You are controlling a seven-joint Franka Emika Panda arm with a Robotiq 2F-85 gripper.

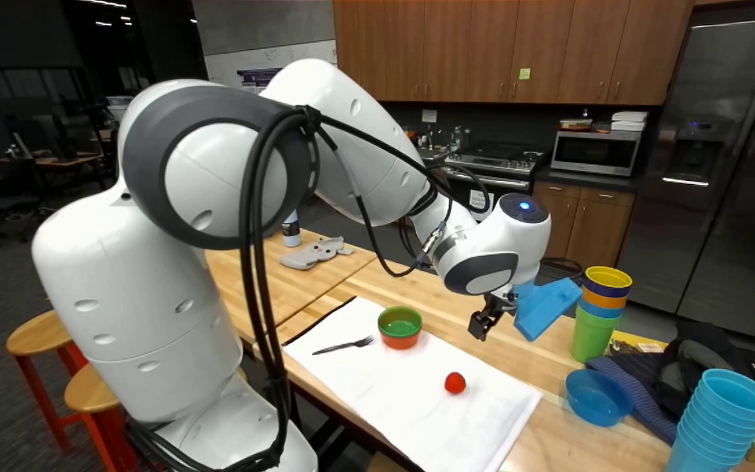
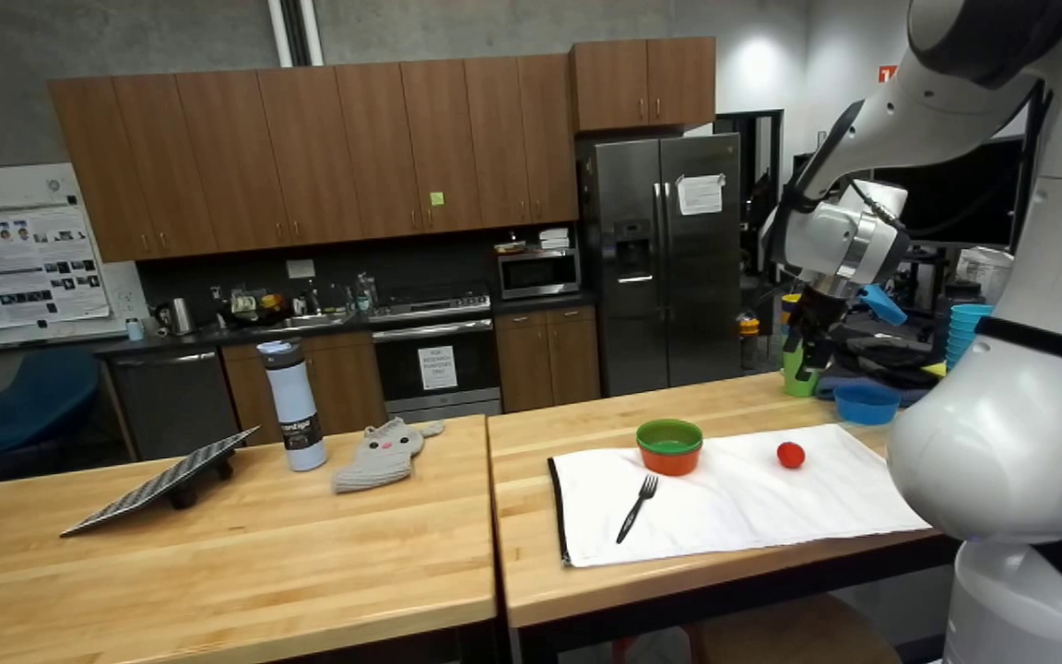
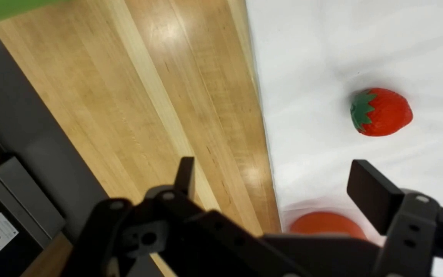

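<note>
The strawberry (image 3: 382,112) is bright red, green-capped

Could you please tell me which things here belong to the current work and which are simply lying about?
Likely in play, near the open tool: strawberry; nested bowls; white cloth.
Probably lying about: Contigo bottle; fork; blue bowl; turquoise cup stack.

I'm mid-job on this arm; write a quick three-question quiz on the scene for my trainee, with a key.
1. True or false: the fingers stand apart, gripping nothing.
2. What colour is the outer bowl that holds the green bowl? A) blue B) orange-red C) yellow
3. In the wrist view, which end of the strawberry faces the wooden tabletop, leafy or pointed?

Key: 1. true; 2. B; 3. leafy
</note>
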